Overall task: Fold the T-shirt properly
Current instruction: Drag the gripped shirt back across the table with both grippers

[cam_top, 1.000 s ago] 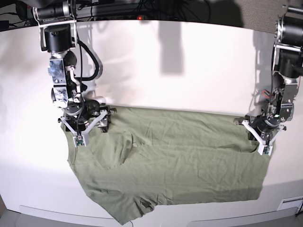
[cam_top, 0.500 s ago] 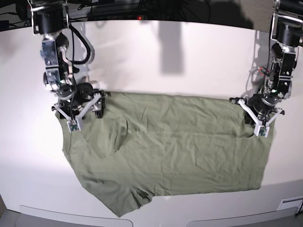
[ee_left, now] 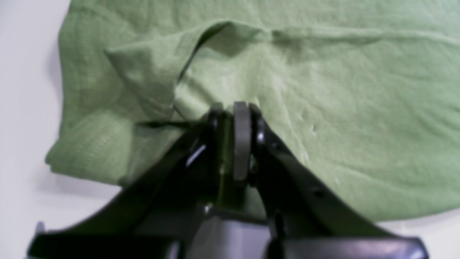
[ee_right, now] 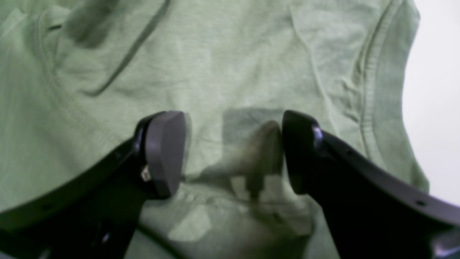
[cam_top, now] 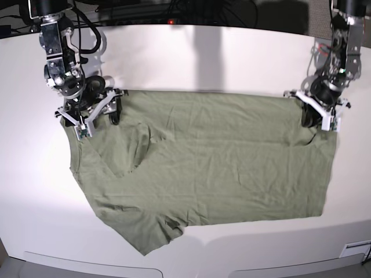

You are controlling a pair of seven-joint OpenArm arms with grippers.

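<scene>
Spreading step: left hand [ee_left: 230, 118] clenched on wrinkled sage-green cotton T-shirt [cam_top: 203, 168] far corner, right hand [ee_right: 230, 151] released over other corner; next, regrasp before folding on white table [cam_top: 191, 63].

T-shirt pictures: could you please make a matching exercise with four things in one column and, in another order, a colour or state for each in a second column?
Things:
1. left gripper
2. right gripper
3. T-shirt
4. table

Colours or states:
a. white
b. jaws wide apart
c. green and wrinkled
d. jaws closed on cloth

Pairs: 1-d, 2-b, 3-c, 4-a
</scene>
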